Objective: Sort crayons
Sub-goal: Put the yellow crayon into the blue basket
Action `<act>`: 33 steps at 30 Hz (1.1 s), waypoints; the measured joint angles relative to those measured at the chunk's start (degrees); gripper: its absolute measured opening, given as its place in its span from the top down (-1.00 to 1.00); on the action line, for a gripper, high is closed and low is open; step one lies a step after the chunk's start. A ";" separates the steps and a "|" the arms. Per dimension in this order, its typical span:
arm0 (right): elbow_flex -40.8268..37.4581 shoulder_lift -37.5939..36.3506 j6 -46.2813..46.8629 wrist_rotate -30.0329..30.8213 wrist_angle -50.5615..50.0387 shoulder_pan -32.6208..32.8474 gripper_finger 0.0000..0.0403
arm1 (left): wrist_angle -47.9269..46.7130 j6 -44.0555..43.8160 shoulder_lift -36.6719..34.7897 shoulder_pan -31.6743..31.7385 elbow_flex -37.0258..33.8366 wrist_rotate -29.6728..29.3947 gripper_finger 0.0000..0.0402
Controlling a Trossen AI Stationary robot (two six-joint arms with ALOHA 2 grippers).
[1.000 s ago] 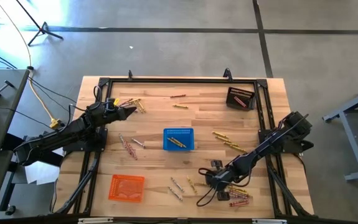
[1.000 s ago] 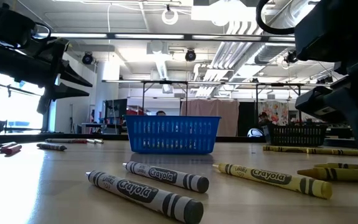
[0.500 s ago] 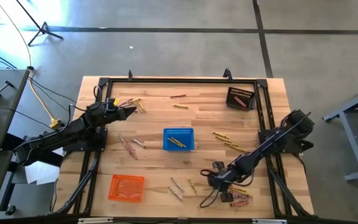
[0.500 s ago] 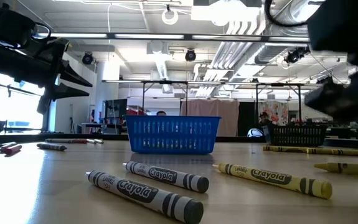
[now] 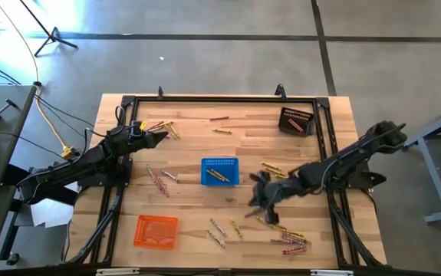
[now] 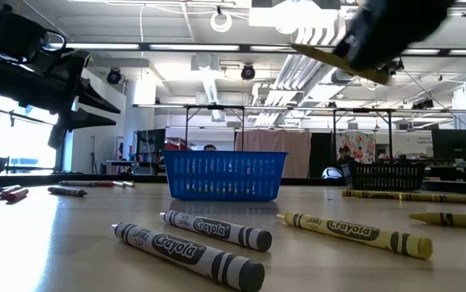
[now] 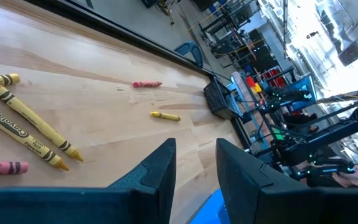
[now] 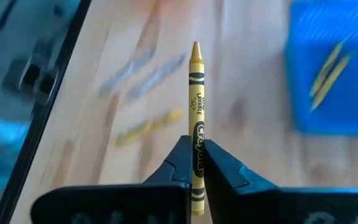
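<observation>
My right gripper [image 5: 257, 193] hangs above the table between the blue basket [image 5: 220, 171] and the front-right crayons. It is shut on a yellow crayon [image 8: 195, 93], which also shows sticking out of the gripper in the low view [image 6: 330, 55]. The blue basket holds yellow crayons [image 8: 328, 65]. Other crayons lie flat in loose groups on the wood: grey ones [image 6: 188, 251], yellow ones [image 5: 280, 172], red ones [image 5: 293, 244]. My left gripper [image 7: 196, 162] waits open at the far left [image 5: 162, 136], above yellow crayons [image 7: 23, 124]. My right gripper pinches the yellow crayon between its two fingers on the wrapper near the blunt end [image 8: 196, 163]. The crayon lies along the fingers, with its pointed tip [image 8: 195, 46] sticking out ahead of them. It is lifted clear of the table and slants down with the gripper.
An orange basket [image 5: 156, 231] sits at the front left and a dark basket [image 5: 295, 120] at the far right corner. A black frame [image 5: 220, 98] runs round the tabletop. Bare wood shows between the baskets.
My right gripper has risen from the front-right crayon pile and moved toward the far edge and the blue basket, tipping less steeply. One yellow crayon has left the table with it and now hangs clear. The left arm has kept still.
</observation>
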 joint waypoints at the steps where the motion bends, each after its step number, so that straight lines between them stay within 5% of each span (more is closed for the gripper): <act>1: 0.00 -0.22 -0.79 -0.01 1.64 -1.40 0.97 | 0.02 0.00 0.02 -0.02 0.00 -0.02 0.50; 22: 0.11 10.84 -4.86 -5.86 25.89 -19.77 0.93 | 0.02 0.01 0.02 -0.02 -0.01 -0.01 0.50; 33: 0.11 13.78 -0.49 -6.03 24.86 -24.88 0.85 | 0.02 0.00 0.02 -0.01 -0.01 -0.02 0.50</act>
